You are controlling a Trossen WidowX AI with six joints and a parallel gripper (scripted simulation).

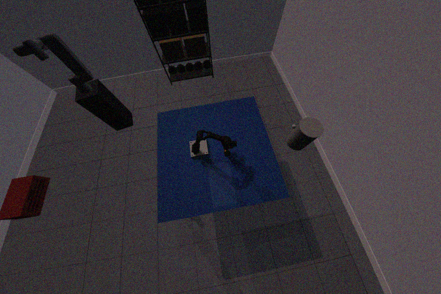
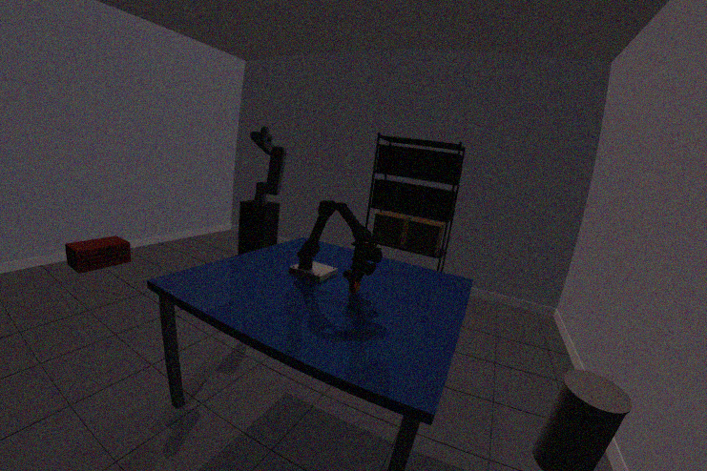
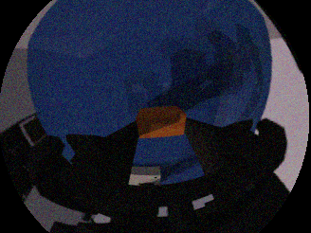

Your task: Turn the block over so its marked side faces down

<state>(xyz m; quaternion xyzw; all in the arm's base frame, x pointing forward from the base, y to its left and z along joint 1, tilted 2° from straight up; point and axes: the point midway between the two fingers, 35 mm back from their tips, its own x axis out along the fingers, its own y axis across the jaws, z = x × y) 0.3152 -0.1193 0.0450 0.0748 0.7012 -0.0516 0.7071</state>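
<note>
The small orange block (image 1: 225, 150) (image 2: 355, 287) (image 3: 161, 128) is between the fingertips of my gripper (image 2: 355, 284) (image 3: 159, 122), which points down and is shut on it. In the wrist view the block shows a brighter orange lower part and a darker upper part, with a dark finger on each side. The block is at or just above the blue table (image 1: 185, 194) (image 2: 242, 294); any small gap is too dark to make out. I cannot tell which side carries the mark.
My arm's white base plate (image 1: 203, 148) (image 2: 323, 270) sits beside the block on the table. Shadows of the arm fall across the table. Off the table are a red box (image 1: 18, 197) (image 2: 98, 254), a shelf rack, a grey cylinder (image 1: 310, 127) (image 2: 595, 391) and another arm on a pedestal.
</note>
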